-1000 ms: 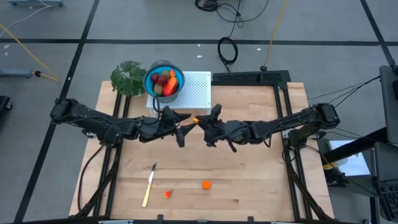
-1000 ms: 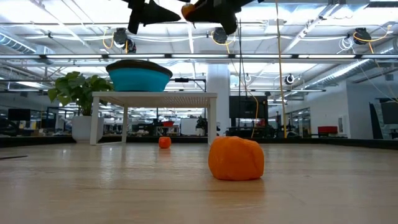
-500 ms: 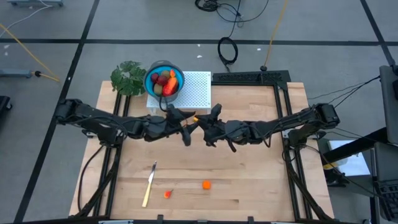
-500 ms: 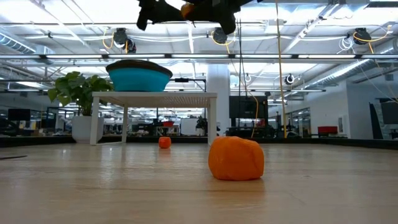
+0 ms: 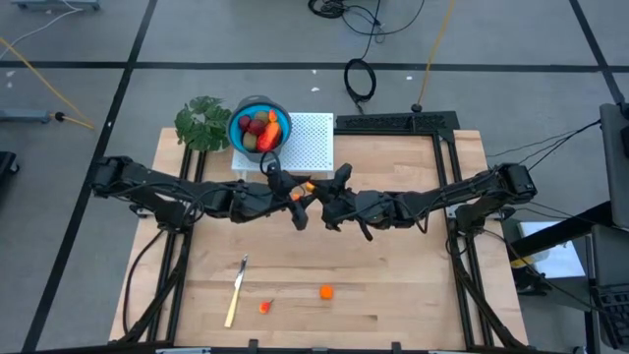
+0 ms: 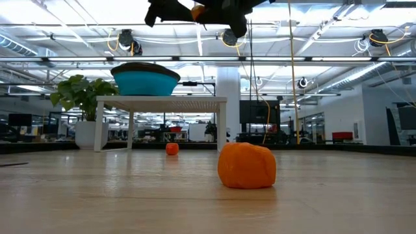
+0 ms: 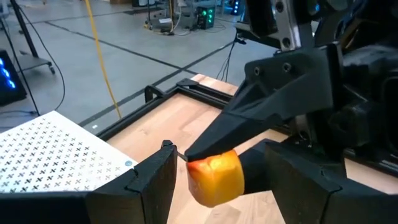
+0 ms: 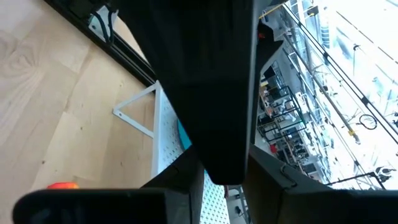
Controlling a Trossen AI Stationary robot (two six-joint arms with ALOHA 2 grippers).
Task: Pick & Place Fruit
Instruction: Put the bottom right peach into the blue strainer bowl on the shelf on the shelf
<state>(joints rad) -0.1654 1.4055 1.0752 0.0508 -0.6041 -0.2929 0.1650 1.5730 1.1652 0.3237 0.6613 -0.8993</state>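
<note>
High above the table's middle, my right gripper (image 5: pixel 314 190) is shut on a small orange fruit piece (image 7: pixel 214 179). My left gripper (image 5: pixel 298 200) faces it, open. Its two fingers (image 7: pixel 155 186) stand on either side of that piece, and a narrow gap shows on each side. A blue bowl (image 5: pixel 259 128) with several red and olive fruit pieces sits on a white perforated stand (image 5: pixel 310 138) at the table's far side. Two orange pieces (image 5: pixel 325 291) (image 5: pixel 264 307) lie on the table near its front edge. My right gripper pinches the orange piece by its upper part (image 7: pixel 208 163) between its two fingertips. The fingers come in roughly level from the table's right. The piece hangs just below the tips, lifted clear, far above the table.
A pale-handled knife (image 5: pixel 236 290) lies near the table's front left. A green leafy plant (image 5: pixel 203 123) stands to the left of the bowl. Black frame rails (image 5: pixel 447 211) run along the table's sides. Bare wood lies between the arms and the front pieces.
My left gripper has moved toward the table's right, closing in on the right gripper. Its open fingers now flank the orange piece. The right gripper and the piece have kept still.
</note>
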